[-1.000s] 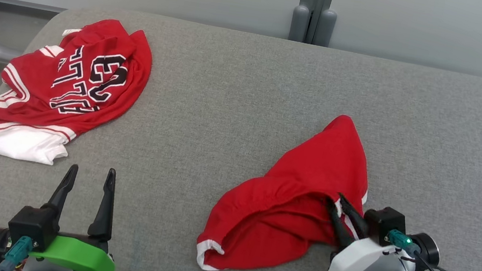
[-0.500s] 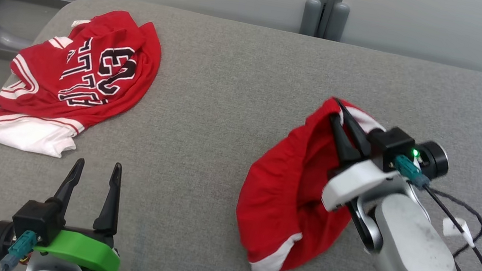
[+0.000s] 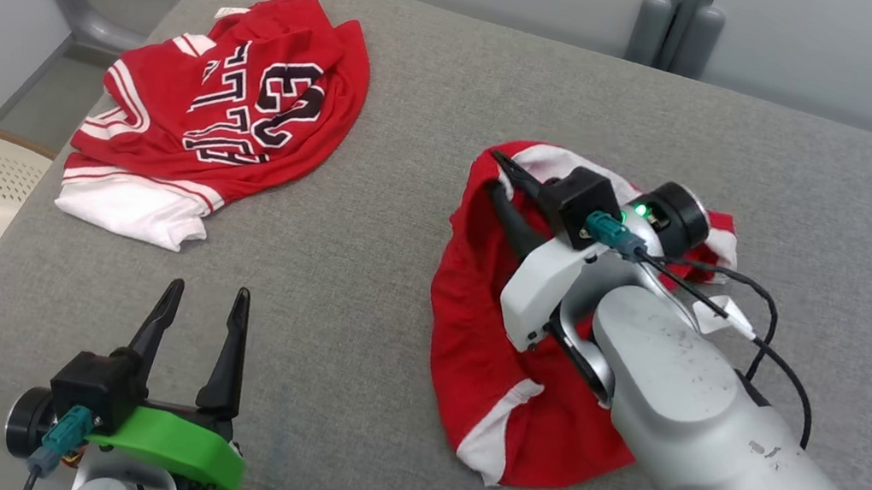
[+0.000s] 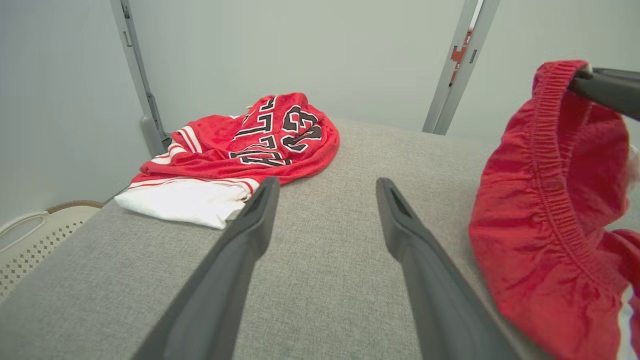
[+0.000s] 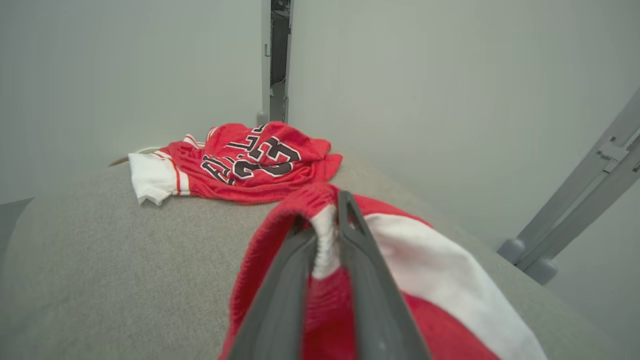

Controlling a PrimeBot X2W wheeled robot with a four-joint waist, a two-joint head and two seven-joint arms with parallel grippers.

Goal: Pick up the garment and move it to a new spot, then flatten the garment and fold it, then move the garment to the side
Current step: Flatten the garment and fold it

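Red elastic-waisted shorts with white stripes [image 3: 473, 346], right of centre on the grey fabric cushion [image 3: 422, 105], hanging by the waistband from the right gripper [image 3: 497, 175], clamped narrow on cloth. Long axis far-to-near, hem nearest. Well right of the left gripper [image 3: 208, 293], spread wide, empty.

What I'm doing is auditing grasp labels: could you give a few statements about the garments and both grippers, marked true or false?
1. The right gripper has its jaws shut on the waistband of the red shorts. True.
2. The left gripper holds the jersey. False: its jaws are open, empty, well apart from it.
3. The number 23 jersey lies crumpled on the grey cushion. True.
4. The shorts lie flat and folded. False: they are bunched, one edge lifted.
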